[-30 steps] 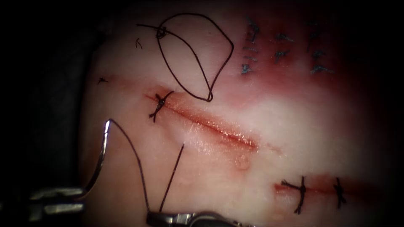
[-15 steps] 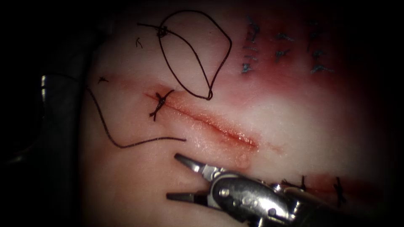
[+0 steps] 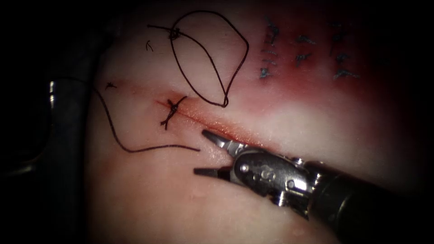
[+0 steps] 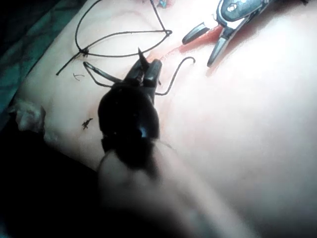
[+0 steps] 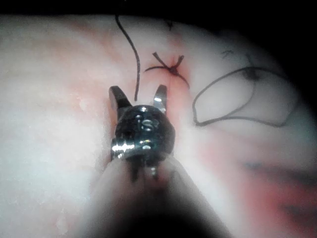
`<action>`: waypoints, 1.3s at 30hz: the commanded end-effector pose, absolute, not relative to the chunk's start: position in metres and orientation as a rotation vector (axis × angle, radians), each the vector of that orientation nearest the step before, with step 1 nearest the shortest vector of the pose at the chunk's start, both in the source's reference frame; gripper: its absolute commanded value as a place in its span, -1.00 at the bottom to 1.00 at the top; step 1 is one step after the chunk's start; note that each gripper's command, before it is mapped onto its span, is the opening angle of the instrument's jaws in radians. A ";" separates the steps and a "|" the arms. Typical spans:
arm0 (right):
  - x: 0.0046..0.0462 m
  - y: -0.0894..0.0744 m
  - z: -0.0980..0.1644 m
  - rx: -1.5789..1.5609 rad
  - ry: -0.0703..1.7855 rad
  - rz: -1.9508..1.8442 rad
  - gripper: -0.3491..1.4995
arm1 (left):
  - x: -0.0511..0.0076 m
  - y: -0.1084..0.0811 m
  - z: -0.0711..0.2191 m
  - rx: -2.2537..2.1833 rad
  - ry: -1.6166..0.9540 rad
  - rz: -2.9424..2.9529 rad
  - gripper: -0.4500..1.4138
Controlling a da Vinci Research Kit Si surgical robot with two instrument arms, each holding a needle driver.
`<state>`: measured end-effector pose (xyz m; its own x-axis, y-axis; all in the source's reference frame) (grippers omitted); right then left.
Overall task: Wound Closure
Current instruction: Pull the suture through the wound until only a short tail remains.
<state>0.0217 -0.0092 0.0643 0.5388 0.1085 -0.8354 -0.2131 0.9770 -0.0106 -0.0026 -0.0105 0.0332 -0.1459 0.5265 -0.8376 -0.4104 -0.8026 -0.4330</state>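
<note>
The right arm's silver steel needle driver [image 3: 202,152] lies nearest, coming in low from the right across the pale pork-belly tissue [image 3: 149,199]. Half a second ago it sat lower, with both jaws below the cut. It has since moved up and inward, and its body now covers the right stretch of the cut and the finished stitches beyond. Its jaws are spread wide and hold nothing. The upper tip rests at the lower lip of the red-lined cut [image 3: 194,118], and the lower tip hovers over bare tissue.

The free end of the thin dark suture thread [image 3: 113,131] lies in the gap between those open jaws, ungripped. The right wrist view shows the same, with the strand running down between the two jaw tips [image 5: 137,94]. The thread's course has hardly changed. From its end it runs left over the tissue, then bends up and off the tissue's left edge.

There the curved steel needle [image 3: 52,88] glints over the dark surround, left of the cut, clear of the tissue and shifted slightly rightward. In the left wrist view the left arm's dark needle driver [image 4: 147,67] has its jaws pressed together, and the needle [image 4: 96,74] curves out beside them. Where along its curve it is held I cannot tell.

Farther up, a dark knotted stitch [image 3: 172,108] crosses the cut's left end. Beyond it lies a loose knotted loop of thread [image 3: 235,77], and farthest are blue thread stitches [image 3: 298,54].
</note>
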 end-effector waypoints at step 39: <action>0.0240 -0.018 0.056 -0.058 1.111 0.181 0.94 | -0.0024 -0.009 0.036 -1.492 -0.043 2.026 -0.89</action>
<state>0.0238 -0.0181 0.0553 0.4331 0.1169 -0.8937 -0.1719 0.9841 0.0454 -0.0015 -0.0089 0.0357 -0.1779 0.4899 -0.8535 -0.4614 -0.8076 -0.3674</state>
